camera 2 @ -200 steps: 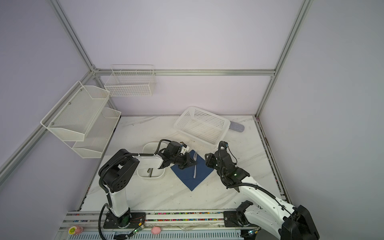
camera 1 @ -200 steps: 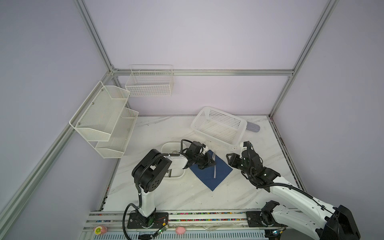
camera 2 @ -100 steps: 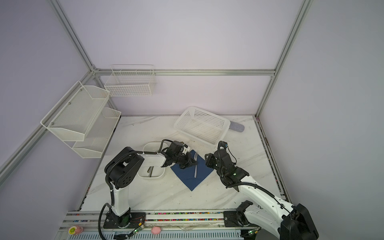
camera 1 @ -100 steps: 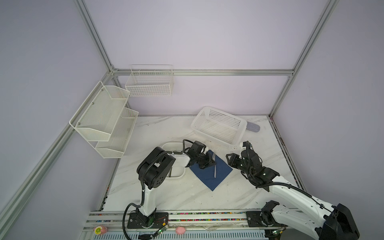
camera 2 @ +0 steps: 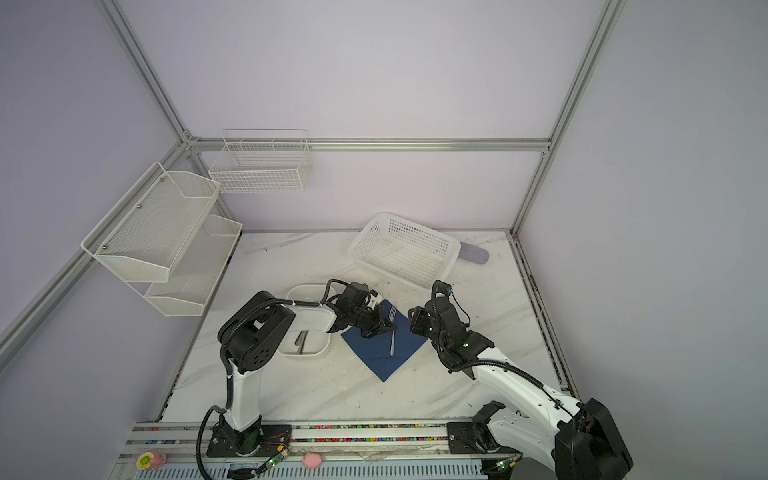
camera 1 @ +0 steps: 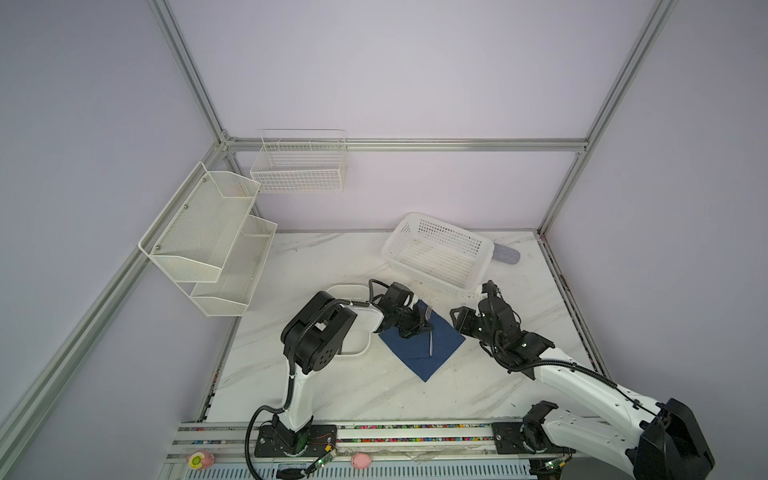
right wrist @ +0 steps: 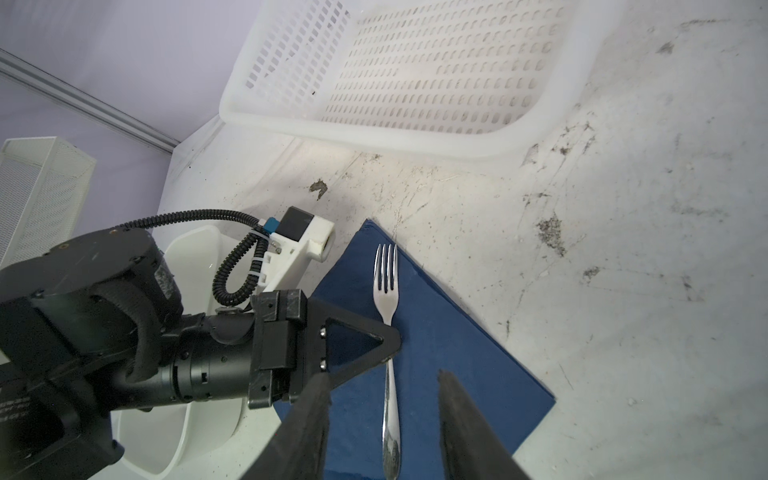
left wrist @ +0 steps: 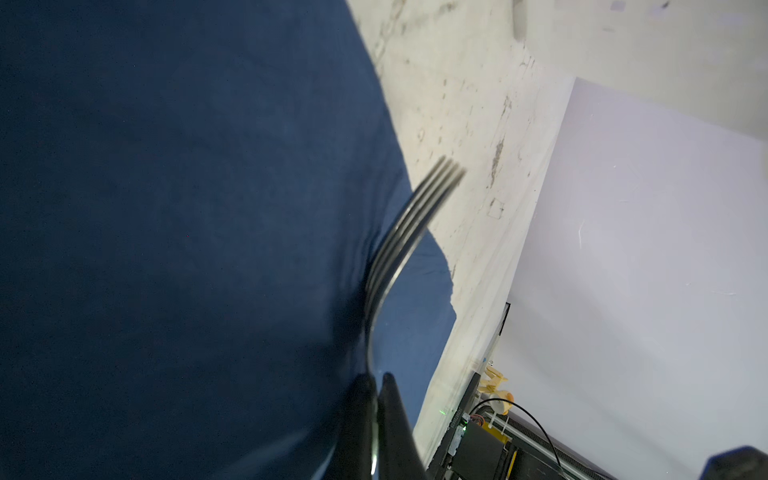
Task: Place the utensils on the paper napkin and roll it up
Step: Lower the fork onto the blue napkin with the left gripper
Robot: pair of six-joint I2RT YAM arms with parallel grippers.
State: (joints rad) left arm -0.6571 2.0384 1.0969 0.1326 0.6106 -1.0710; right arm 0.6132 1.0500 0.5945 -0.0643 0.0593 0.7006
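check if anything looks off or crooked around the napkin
Nothing is spilled or broken. The paper napkin lies cornerwise to the table instead of square with it. Its edge by the tines of the fork looks slightly rumpled in the left wrist view. The table has dark scuffs.

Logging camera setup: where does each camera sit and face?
Top views: high above the arms' bases, looking down at the table; both arms show.
Left wrist: on the left arm, looking along the shut left tool at the fork and napkin.
Right wrist: on the right arm, looking past the open right tool at fork, napkin, left tool.
All share fork and napkin.
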